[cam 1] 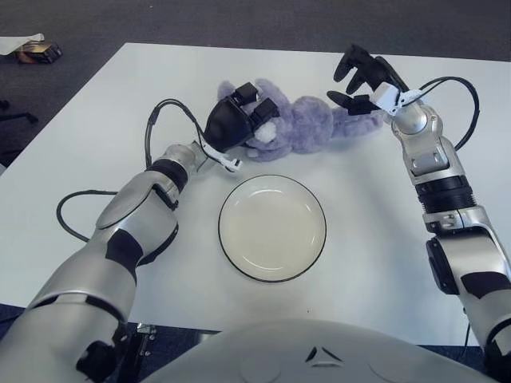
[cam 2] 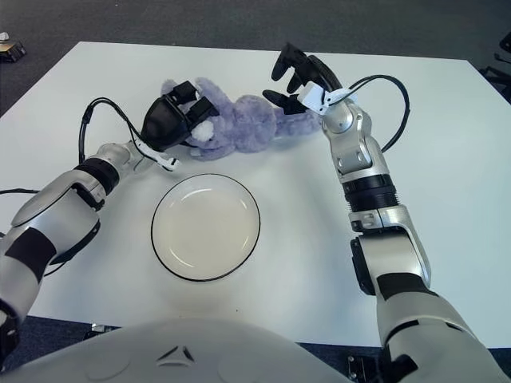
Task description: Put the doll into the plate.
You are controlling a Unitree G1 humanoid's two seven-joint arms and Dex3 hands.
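1. Grey carpet [cam 1: 239, 20] is seen beyond the white table [cam 1: 96, 120], and at the far left of the floor a small dark box [cam 1: 37, 53] lies beside a scrap of white paper [cam 1: 20, 41].
2. A black cable [cam 1: 148, 136] is looped above the left forearm, and a second loop lies on the table by the left elbow.
3. The left hand [cam 1: 234, 121] is placed over the left end of the doll [cam 1: 307, 121]; its dark fingers [cam 1: 257, 112] are curled onto the doll's lower body, pressed beside the white tail, so a grip on the lower body is shown.
4. The doll, a lilac plush animal, is stretched out on its side on the table, well up from the robot, with its legs to the left and its head and ears to the right.
5. The plate [cam 1: 272, 228], cream with a dark rim, is set just below the doll, nearer the robot, and apart from it.
6. The right hand [cam 1: 362, 80] is seen at the doll's right end; one finger is low by the ears there, while the other fingers [cam 1: 352, 59] are raised and spread, so no closed grasp is shown.
7. A black cable [cam 1: 467, 104] is arched from the right wrist out to the right.
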